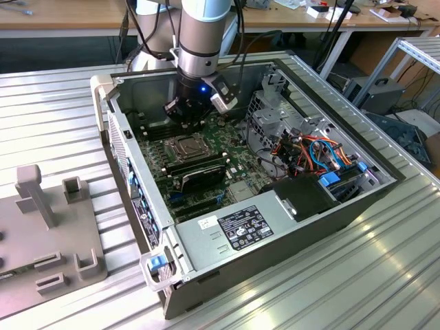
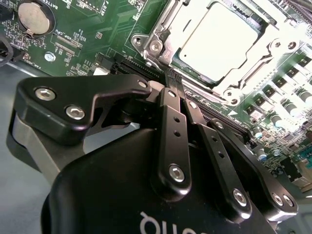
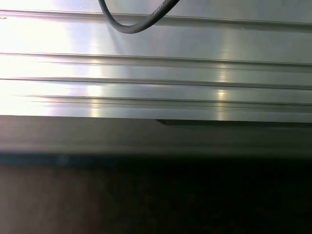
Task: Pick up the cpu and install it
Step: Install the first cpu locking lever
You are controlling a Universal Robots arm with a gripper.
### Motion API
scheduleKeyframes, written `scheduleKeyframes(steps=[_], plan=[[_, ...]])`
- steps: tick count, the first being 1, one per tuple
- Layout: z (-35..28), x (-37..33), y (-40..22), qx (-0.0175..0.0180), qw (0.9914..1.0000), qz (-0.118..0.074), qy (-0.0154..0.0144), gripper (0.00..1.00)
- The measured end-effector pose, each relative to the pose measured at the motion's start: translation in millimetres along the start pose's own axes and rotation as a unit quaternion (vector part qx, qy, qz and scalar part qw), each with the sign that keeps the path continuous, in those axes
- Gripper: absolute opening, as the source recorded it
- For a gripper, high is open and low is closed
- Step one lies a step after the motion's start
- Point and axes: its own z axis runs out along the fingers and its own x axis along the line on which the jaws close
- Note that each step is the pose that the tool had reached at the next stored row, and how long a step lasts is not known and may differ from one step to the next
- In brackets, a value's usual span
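While the cpu point(image 2: 225, 40) sits in its socket point(image 2: 161, 34), the gripper point(image 2: 174, 78) hangs closed and empty nearby.

We see a shiny ribbed metal table point(image 1: 357, 275). On it sit the open computer case point(image 1: 227, 240) and a grey holder block point(image 1: 48, 234).

Open computer case point(image 1: 385, 180) on ribbed aluminium table point(image 1: 55, 103), grey power supply point(image 1: 227, 237), coloured cables point(image 1: 313, 155), grey fixture point(image 1: 41, 227)

Hand point(image 1: 180, 113) above motherboard point(image 1: 206, 161)
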Motion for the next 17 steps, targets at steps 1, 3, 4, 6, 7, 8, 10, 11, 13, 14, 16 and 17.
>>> scheduleKeyframes(steps=[1, 3, 4, 6, 7, 8, 10, 11, 13, 14, 16, 17], plan=[[0.1, -0.4, 0.0, 0.0000, 1.00000, 0.000, 0.0000, 0.11], [0.2, -0.9, 0.0, 0.0000, 1.00000, 0.000, 0.0001, 0.11], [0.2, -1.3, 0.0, 0.0000, 1.00000, 0.000, 0.0001, 0.11], [0.4, -1.9, 0.0, 0.0001, 1.00000, 0.000, 0.0001, 0.11], [0.5, -2.2, 0.0, 0.0000, 1.00000, 0.000, 0.0001, 0.11], [0.6, -2.4, 0.0, 0.0000, 1.00000, 0.000, 0.0000, 0.11], [0.8, -2.5, 0.0, -0.0002, 1.00000, 0.000, 0.0000, 0.11], [0.8, -2.5, 0.0, -0.0003, 1.00000, 0.000, 0.0001, 0.11], [1.1, -2.7, 0.0, -0.0010, 1.00000, 0.000, 0.0001, 0.11], [1.1, -2.7, 0.0, -0.0011, 1.00000, 0.000, 0.0000, 0.11], [1.2, -2.8, 0.1, -0.0011, 1.00000, 0.000, 0.0000, 0.11], [1.2, -2.8, 0.3, -0.0011, 1.00000, 0.000, 0.0000, 0.11]])
